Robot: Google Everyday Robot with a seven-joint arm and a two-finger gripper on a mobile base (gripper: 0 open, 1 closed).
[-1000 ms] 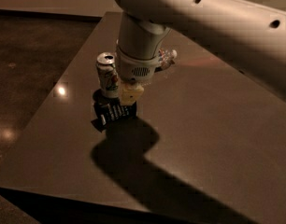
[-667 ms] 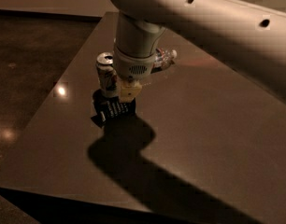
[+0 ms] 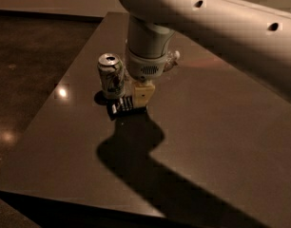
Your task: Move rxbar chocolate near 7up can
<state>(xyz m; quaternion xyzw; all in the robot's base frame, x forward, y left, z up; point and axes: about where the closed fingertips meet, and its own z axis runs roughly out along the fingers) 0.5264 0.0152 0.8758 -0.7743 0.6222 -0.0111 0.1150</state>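
Note:
The 7up can (image 3: 111, 75), whitish-green with a silver top, stands upright on the dark table (image 3: 212, 127), left of centre. The rxbar chocolate (image 3: 122, 108), black with white lettering, lies low at the can's front right foot, very close to it or touching it. My gripper (image 3: 141, 102) hangs straight down from the white arm (image 3: 202, 18), right beside the can, with its yellowish tip directly over the bar's right end. The bar's right end is hidden under the gripper.
The table's left edge (image 3: 50, 103) runs close to the can, with dark glossy floor (image 3: 26, 56) beyond it. The arm's shadow (image 3: 136, 151) falls across the table toward the front edge.
The gripper and the bar have moved slightly to the right. The bar now sits flatter at the can's foot.

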